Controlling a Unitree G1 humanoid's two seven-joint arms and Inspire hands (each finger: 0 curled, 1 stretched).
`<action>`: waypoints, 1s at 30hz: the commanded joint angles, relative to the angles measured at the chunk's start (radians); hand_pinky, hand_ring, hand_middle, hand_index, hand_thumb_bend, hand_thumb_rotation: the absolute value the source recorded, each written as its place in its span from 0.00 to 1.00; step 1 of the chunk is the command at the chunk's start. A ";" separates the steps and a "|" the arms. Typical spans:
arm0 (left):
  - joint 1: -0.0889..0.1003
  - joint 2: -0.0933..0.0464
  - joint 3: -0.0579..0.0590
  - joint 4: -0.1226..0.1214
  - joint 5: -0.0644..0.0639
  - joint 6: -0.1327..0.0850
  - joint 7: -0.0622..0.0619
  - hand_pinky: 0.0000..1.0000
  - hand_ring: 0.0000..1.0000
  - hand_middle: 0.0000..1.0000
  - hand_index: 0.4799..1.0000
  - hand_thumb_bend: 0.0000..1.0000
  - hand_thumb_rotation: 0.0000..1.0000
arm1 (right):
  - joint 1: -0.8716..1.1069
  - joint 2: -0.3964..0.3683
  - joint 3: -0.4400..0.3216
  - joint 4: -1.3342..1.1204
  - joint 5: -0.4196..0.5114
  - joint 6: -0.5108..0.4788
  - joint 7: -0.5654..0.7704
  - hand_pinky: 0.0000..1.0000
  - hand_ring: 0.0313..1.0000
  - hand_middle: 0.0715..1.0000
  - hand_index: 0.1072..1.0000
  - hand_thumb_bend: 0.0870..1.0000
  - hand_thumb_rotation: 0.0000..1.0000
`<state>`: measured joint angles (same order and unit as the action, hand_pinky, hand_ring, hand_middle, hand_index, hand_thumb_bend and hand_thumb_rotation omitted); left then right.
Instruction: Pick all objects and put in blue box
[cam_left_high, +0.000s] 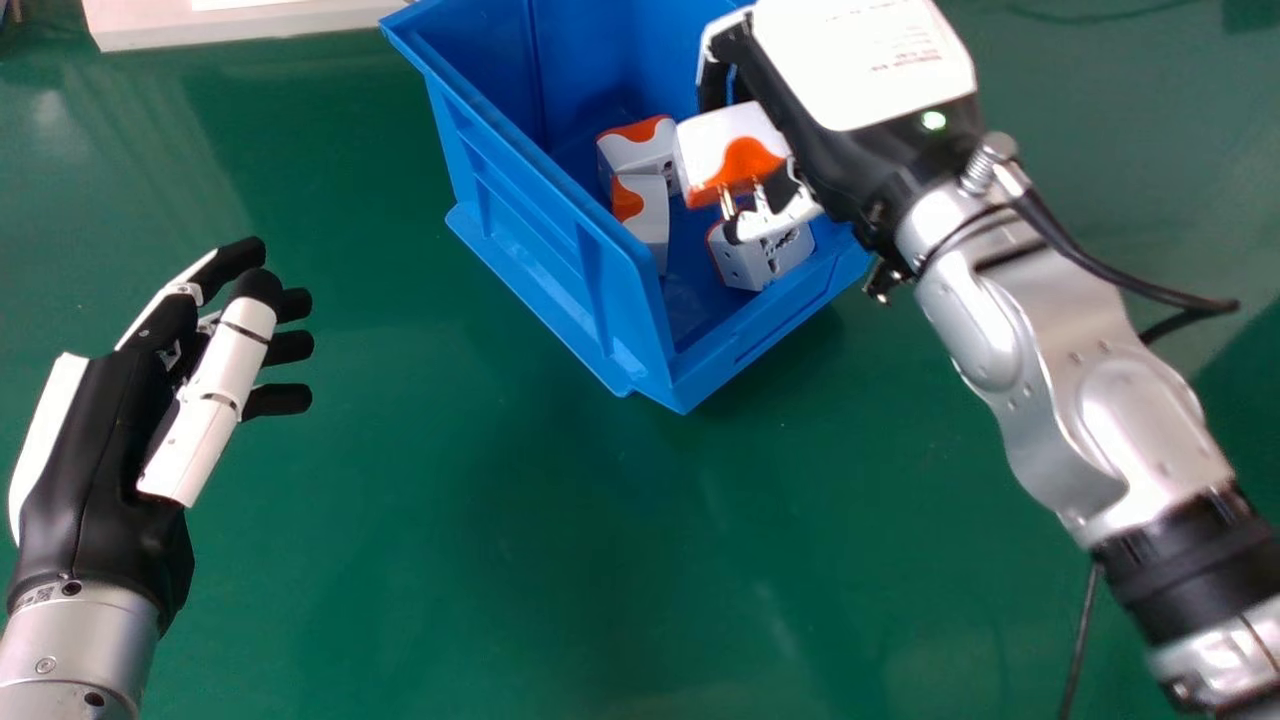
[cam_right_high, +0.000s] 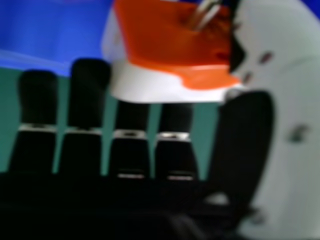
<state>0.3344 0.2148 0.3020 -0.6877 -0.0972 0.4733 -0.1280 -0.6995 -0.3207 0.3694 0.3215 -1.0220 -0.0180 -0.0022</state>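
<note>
While one white-and-orange adapter (cam_left_high: 722, 145) hangs over the interior of the blue box (cam_left_high: 530, 250), metal prongs (cam_left_high: 727, 203) downward, three similar items lie in the box.

Holder: right hand (cam_left_high: 860, 60), above the box, partly closed, the adapter pinched between thumb and fingers.

Progress, as judged: three items placed, one awaiting release; the task looks well advanced. Whether others wait outside the views cannot be told.

Contents of the box, open-topped:
– first adapter (cam_left_high: 638, 145), deepest in, on the box floor;
– second adapter (cam_left_high: 650, 215), just beside it, near the box's left wall;
– third adapter (cam_left_high: 752, 262), near the box's front wall, socket holes showing.

Surroundings: left hand (cam_left_high: 110, 430), idle, fingers loosely extended, empty, well apart to the box's left; green table (cam_left_high: 480, 560), beneath the box; pale slab (cam_left_high: 240, 25), beyond the box to its left.
</note>
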 joint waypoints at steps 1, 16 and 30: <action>0.006 0.005 0.002 -0.035 0.008 -0.012 0.005 0.67 0.76 0.79 0.74 0.40 0.74 | -0.075 0.017 0.008 0.028 0.018 -0.003 -0.036 0.34 0.41 0.49 0.41 0.45 0.00; 0.028 -0.011 -0.012 -0.078 0.016 0.010 0.016 0.66 0.75 0.78 0.73 0.40 0.74 | -0.284 0.113 0.103 0.357 0.046 0.028 -0.089 0.34 0.42 0.50 0.40 0.45 0.00; 0.053 -0.019 -0.016 -0.117 0.010 0.023 0.022 0.66 0.75 0.78 0.72 0.39 0.73 | -0.305 0.111 0.162 0.463 0.069 -0.010 -0.142 0.41 0.45 0.49 0.36 0.46 0.00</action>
<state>0.3816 0.1968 0.2820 -0.7712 -0.0863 0.4981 -0.1087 -0.9628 -0.2030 0.5303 0.7893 -0.9637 -0.0178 -0.1117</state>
